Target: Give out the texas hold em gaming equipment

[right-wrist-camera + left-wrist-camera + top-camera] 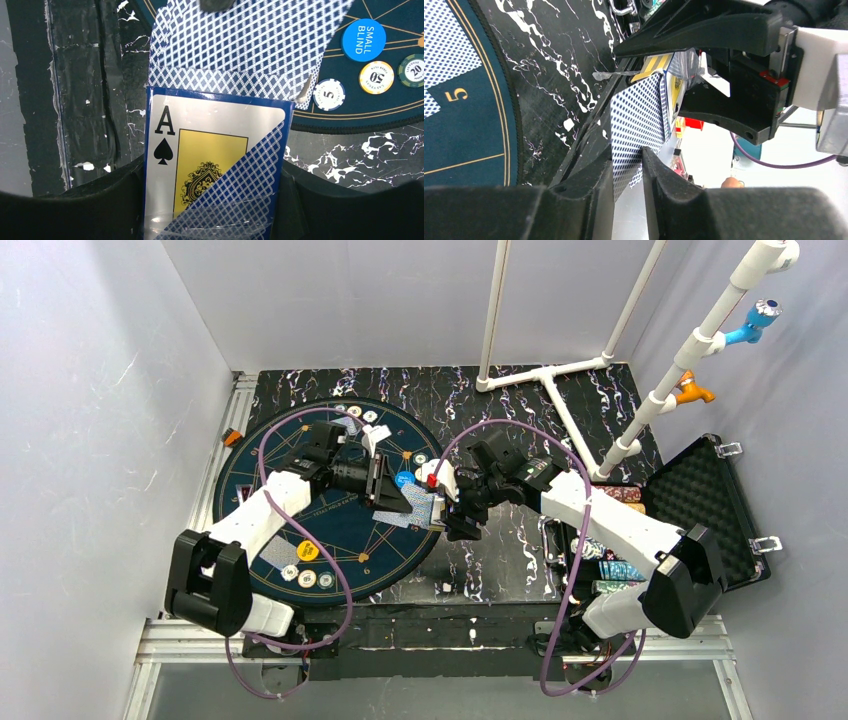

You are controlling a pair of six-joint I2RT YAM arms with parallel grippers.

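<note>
Left gripper (pixel 628 156) nips a playing card (pixel 636 120) poking from the card pack (pixel 200 150) clamped in the right gripper (pixel 215 175). Chips (pixel 376 76) lie beyond its fingers; dealing looks far from done

a round dark-blue mat (pixel 385 550) is laid on the black marbled desk (pixel 500 400); an open foam-lined case (pixel 715 500) is placed at its right edge.

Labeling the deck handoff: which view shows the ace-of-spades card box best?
Right wrist. The card box fills the frame face-on with its ace of spades readable. It is held in the right gripper, and cards fan out of its top. Left wrist shows it edge-on, only a yellow sliver. Top external shows only a small, half-hidden patch.
</note>
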